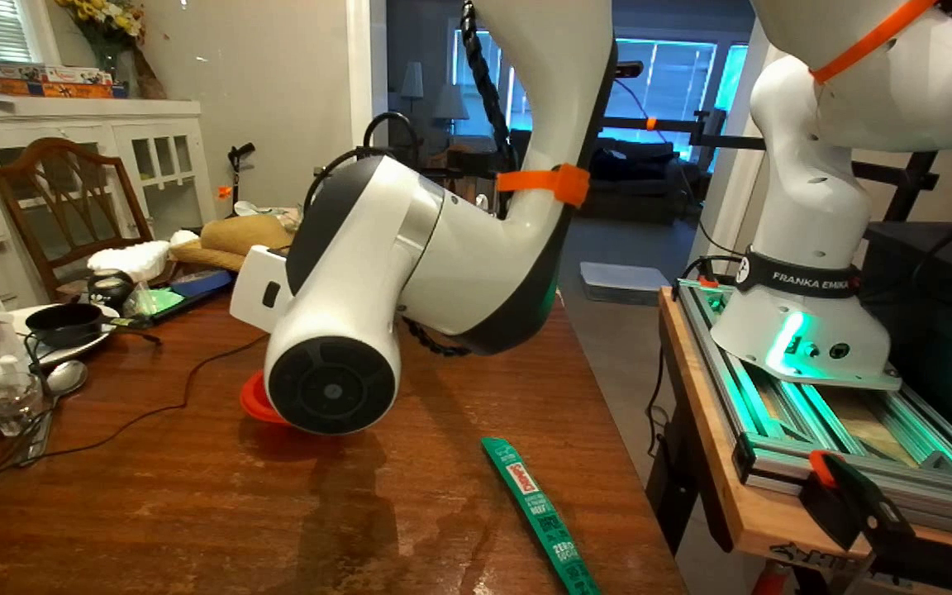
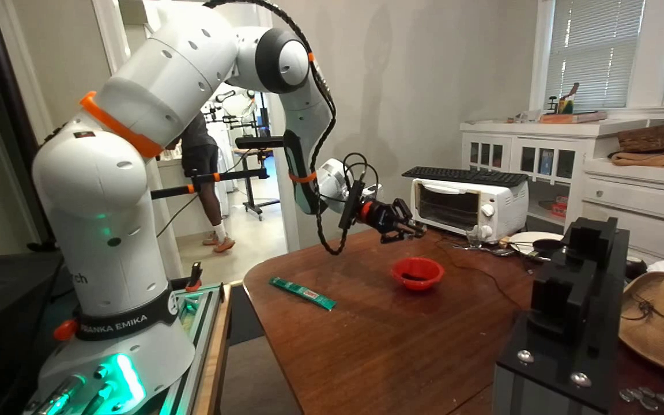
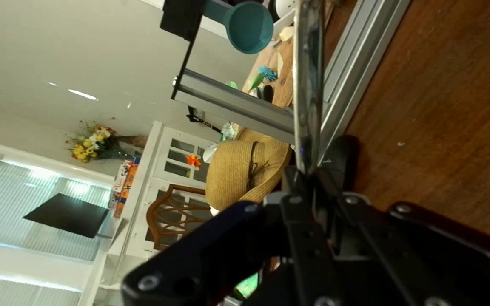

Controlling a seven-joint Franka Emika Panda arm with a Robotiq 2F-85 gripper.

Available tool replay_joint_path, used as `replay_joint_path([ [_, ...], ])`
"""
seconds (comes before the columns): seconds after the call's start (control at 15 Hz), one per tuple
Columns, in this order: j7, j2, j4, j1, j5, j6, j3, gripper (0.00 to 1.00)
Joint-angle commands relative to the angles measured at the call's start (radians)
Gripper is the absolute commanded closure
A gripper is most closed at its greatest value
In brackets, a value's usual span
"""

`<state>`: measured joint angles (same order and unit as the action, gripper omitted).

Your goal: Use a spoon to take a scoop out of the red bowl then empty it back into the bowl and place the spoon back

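Observation:
The red bowl (image 2: 417,285) rests on the wooden table with something dark in its bottom. In an exterior view the red bowl (image 1: 256,402) is partly covered by the arm's wrist. My gripper (image 2: 415,231) is above the bowl and just behind it, roughly level and apart from it. The wrist view shows the gripper (image 3: 309,177) shut on the spoon (image 3: 308,85), a slim shiny grey shaft rising from the fingertips. Its far end runs out of that view at the top. In the exterior views the spoon is hidden or too small to make out.
A green strip (image 2: 303,293) lies nearer the robot base. A white toaster oven (image 2: 470,207) stands behind the bowl, with another metal spoon (image 1: 68,377) and a glass (image 1: 9,401) nearby. A black rack (image 2: 574,300), a straw hat (image 3: 245,170) and a thin cable (image 1: 170,405) occupy other parts.

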<state>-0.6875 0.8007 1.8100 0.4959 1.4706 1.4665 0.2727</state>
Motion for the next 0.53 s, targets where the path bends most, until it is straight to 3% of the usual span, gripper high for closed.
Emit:
replay_joint_path([
  [0.0, -0.059, 0.010, 0.023, 0.034, 0.049, -0.070, -0.007, 0.97],
  [0.47, -0.182, 0.059, 0.048, 0.079, 0.086, -0.214, -0.008, 0.97],
])
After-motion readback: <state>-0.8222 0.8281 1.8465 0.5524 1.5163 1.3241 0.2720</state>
